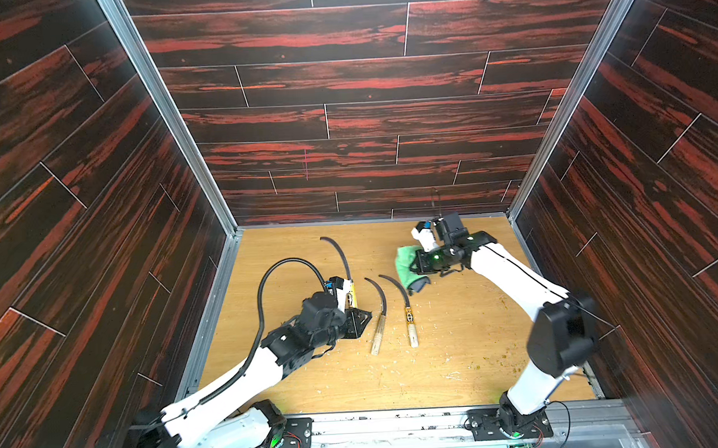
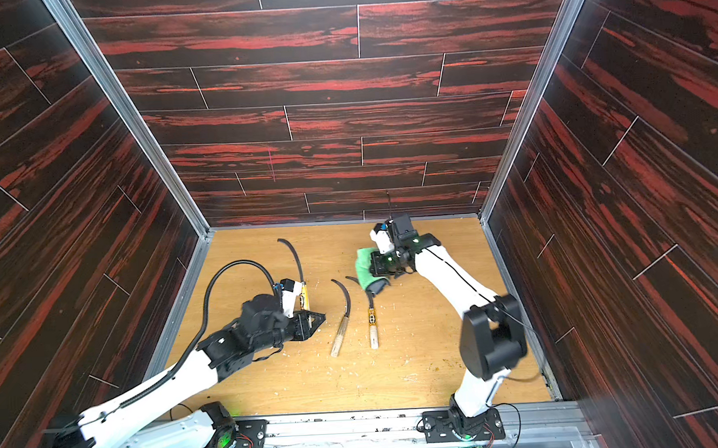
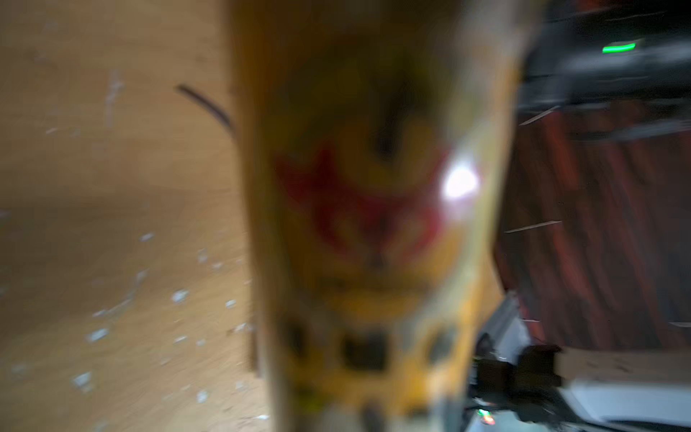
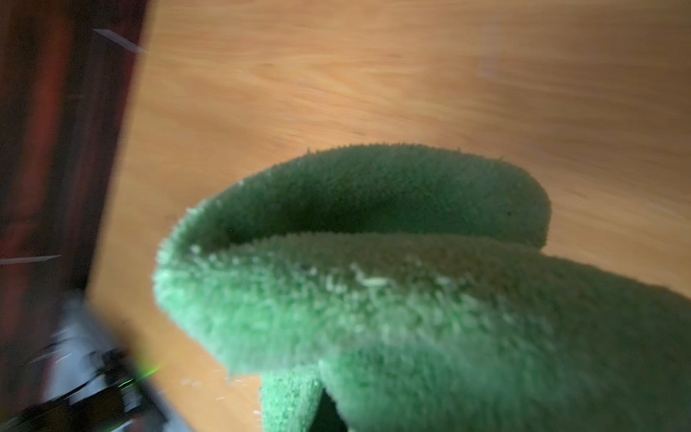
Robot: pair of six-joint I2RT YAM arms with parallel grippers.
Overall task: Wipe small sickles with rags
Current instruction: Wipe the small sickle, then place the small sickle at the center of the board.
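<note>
The bench carries everything I work on. There is one green rag. My right fingers are closed on it and hold it up near the back, with one corner hanging down. I judge it soft, light and floppy, so a firm pinch on a fold is best.

I count three sickles. My left fingers are closed on the labelled handle of one sickle, blade pointing to the back wall. The plain-handled sickle and the other labelled sickle lie side by side on the bench between the arms. They seem stiff and light. The blades are thin, probably sharp, so I would grip only the wood.
</note>
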